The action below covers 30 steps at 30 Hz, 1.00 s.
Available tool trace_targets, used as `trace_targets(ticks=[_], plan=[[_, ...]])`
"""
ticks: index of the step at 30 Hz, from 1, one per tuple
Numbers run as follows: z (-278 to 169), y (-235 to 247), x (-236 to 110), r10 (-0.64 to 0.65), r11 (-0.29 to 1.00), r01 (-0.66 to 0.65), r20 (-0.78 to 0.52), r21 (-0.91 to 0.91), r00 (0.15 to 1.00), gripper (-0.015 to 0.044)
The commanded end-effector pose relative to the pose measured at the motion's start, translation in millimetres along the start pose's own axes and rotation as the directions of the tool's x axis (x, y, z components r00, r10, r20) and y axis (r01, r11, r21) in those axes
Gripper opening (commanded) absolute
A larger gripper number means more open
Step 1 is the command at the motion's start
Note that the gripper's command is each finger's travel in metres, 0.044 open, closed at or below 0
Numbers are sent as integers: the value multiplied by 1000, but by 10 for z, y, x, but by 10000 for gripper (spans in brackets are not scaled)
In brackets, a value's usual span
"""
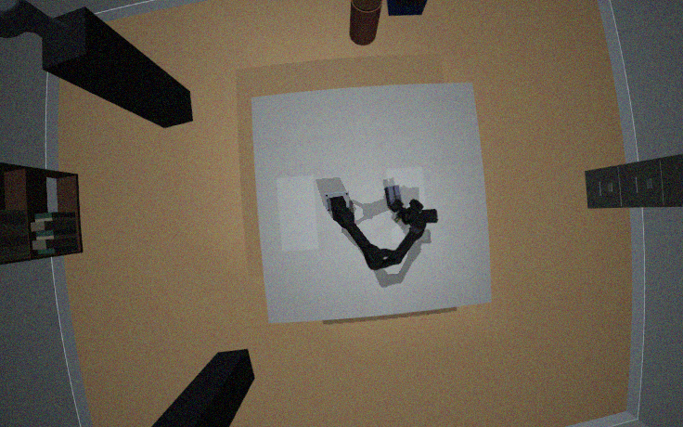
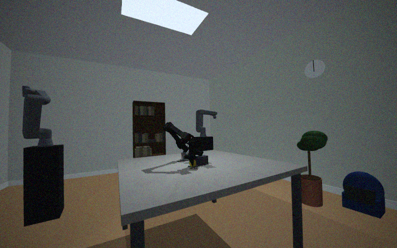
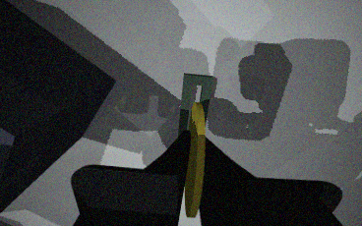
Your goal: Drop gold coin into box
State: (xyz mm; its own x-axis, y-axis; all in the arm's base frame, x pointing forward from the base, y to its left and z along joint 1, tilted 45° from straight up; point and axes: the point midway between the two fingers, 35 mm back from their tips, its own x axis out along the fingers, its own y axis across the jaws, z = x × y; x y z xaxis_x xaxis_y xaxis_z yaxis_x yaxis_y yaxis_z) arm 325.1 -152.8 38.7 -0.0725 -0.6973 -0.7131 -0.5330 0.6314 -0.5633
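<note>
From above, the arm folds across the middle of the bench (image 1: 468,150), its gripper (image 1: 398,215) toward the right edge beside the box (image 1: 392,191).

From the side, the coin (image 2: 192,163) shows as a yellow speck under the gripper, just above the bench.

At the wrist, the fingers are clamped on the coin's flat faces. It stands edge-on, its long line running away toward the green holder (image 3: 198,93) beyond. It looks thin, stiff and probably slick, so gripping the faces suits it.
</note>
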Motion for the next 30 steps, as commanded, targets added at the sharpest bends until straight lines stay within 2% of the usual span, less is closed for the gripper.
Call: trace_targets(ticks=[1, 30], plan=[[15, -8, -65, -2, 1000, 2, 1, 2, 1000, 0], [24, -3, -792, 2, 1000, -2, 4, 1, 1000, 0]])
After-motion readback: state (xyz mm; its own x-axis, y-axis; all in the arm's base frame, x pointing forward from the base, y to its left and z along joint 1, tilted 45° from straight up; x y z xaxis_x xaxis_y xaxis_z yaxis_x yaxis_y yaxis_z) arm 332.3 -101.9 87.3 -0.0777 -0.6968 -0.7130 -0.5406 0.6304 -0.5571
